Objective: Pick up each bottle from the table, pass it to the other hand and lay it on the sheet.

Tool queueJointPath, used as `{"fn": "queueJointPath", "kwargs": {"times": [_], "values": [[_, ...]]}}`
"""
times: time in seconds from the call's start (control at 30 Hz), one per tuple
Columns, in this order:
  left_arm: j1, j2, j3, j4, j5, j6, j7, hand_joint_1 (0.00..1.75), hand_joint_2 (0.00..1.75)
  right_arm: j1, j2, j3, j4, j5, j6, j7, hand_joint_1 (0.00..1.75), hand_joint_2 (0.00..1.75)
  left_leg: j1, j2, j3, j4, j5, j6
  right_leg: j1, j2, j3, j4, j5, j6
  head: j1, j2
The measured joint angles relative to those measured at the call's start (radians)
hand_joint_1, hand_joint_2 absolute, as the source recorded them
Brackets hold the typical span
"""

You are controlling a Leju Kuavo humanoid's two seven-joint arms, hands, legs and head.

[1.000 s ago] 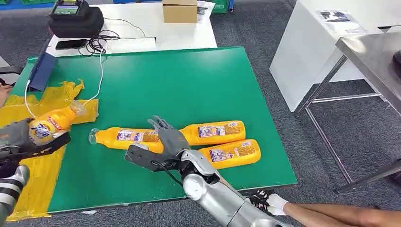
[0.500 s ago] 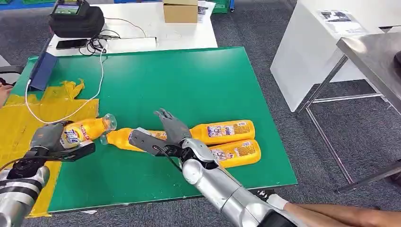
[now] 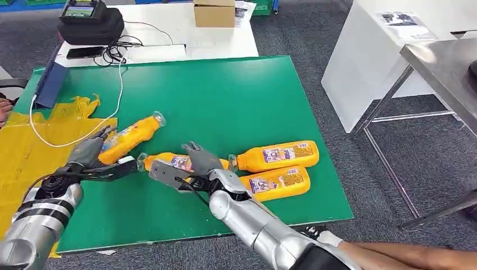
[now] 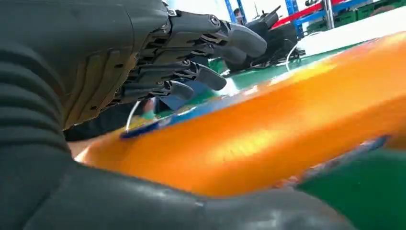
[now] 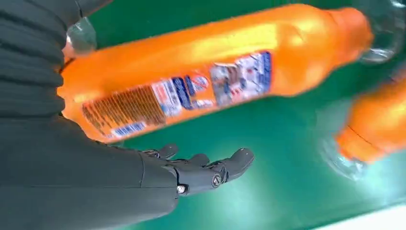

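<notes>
Now left hand fingers are open near bottle.

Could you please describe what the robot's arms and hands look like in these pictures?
Both arms are smooth silver metal; the left arm has dark bands around its forearm. A thin black cable loops at each wrist. The left hand and right hand are matte grey with darker, jointed fingers, a thick grey thumb and a ribbed grey cover behind.
</notes>
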Motion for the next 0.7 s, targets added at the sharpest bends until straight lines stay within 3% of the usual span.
{"fn": "queueJointPath", "kwargs": {"times": [0.3,0.63,0.67,0.7], "values": [[-0.030,-0.009,0.024,-0.003,0.118,0.001,-0.007,0.00,0.00,0.002,-0.001,-0.002,0.059,0.046,-0.001,0.015,0.00,1.75,0.000,0.000,0.000,0.000,0.000,0.000,0.000,0.000,0.000,0.000,0.000,0.000,0.000,0.000],[-0.056,-0.034,0.176,-0.023,0.395,-0.064,-0.111,0.00,0.00,0.006,-0.017,-0.002,0.105,0.146,-0.042,0.082,0.00,1.75,0.000,0.000,0.000,0.000,0.000,0.000,0.000,0.000,0.000,0.000,0.000,0.000,0.000,0.000],[-0.058,-0.039,0.200,-0.026,0.448,-0.092,-0.131,0.00,0.00,0.006,-0.018,-0.002,0.111,0.162,-0.043,0.093,1.34,1.75,0.000,0.000,0.000,0.000,0.000,0.000,0.000,0.000,0.000,0.000,0.000,0.000,0.000,0.000],[-0.058,-0.046,0.223,-0.032,0.503,-0.120,-0.149,0.00,0.00,0.006,-0.019,-0.001,0.119,0.183,-0.040,0.107,1.73,1.75,0.000,0.000,0.000,0.000,0.000,0.000,0.000,0.000,0.000,0.000,0.000,0.000,0.000,0.000]]}}
